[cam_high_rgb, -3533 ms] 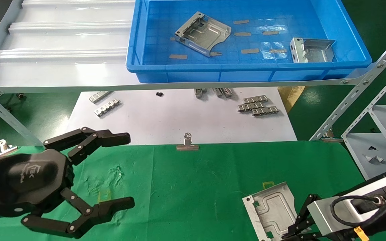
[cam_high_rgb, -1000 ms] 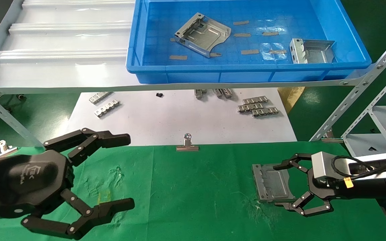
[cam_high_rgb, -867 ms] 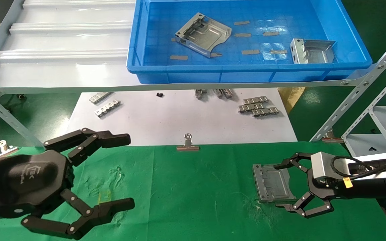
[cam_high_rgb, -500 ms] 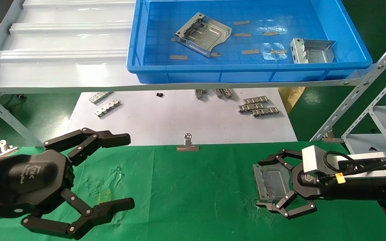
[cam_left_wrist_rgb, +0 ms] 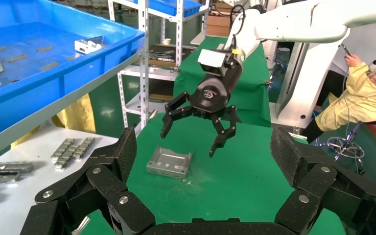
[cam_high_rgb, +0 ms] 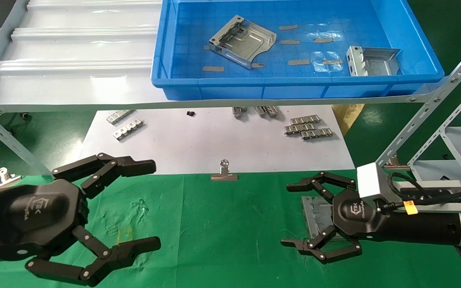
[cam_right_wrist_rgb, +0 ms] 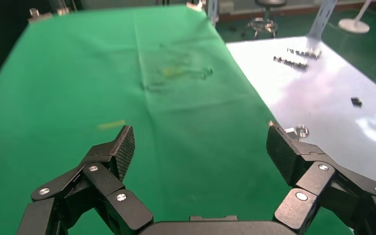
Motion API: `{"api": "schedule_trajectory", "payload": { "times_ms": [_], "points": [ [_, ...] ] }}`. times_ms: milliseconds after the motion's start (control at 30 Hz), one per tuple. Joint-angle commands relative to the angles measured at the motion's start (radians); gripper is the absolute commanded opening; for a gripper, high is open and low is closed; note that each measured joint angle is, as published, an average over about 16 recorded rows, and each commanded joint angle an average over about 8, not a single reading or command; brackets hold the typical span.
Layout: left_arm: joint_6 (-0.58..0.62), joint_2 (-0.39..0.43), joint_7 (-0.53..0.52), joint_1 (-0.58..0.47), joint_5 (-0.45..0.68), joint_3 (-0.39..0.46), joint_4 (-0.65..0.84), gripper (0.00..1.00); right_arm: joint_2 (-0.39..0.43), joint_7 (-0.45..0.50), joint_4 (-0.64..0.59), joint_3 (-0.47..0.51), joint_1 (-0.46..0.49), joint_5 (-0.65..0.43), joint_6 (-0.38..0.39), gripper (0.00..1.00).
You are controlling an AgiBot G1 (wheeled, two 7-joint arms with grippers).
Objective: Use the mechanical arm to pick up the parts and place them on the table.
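One part (cam_high_rgb: 317,214) lies flat on the green table (cam_high_rgb: 230,232), under the right claw (cam_high_rgb: 292,214), which hangs above it spread wide and holds nothing; two more parts (cam_high_rgb: 241,40) wait in the blue bin (cam_high_rgb: 294,86). I think the arm should rise straight, so no finger catches the folded rim; the left claw (cam_high_rgb: 150,204), also wide open and empty, is parked well apart.

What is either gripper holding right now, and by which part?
Nothing. The right gripper is open above the part, which lies free on the table. The left gripper is open and empty too.
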Motion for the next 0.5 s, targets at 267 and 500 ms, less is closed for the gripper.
{"api": "schedule_trajectory", "payload": {
  "times_ms": [267, 500],
  "points": [
    [0.0, 0.0, 0.0, 0.0, 0.0, 0.0, 0.0, 1.0, 0.035, 0.124, 0.171, 0.146, -0.098, 0.026, 0.016, 1.0],
    [0.0, 0.0, 0.0, 0.0, -0.001, 0.001, 0.0, 1.0, 0.062, 0.222, 0.305, 0.26, -0.174, 0.047, 0.029, 1.0]
  ]
}}
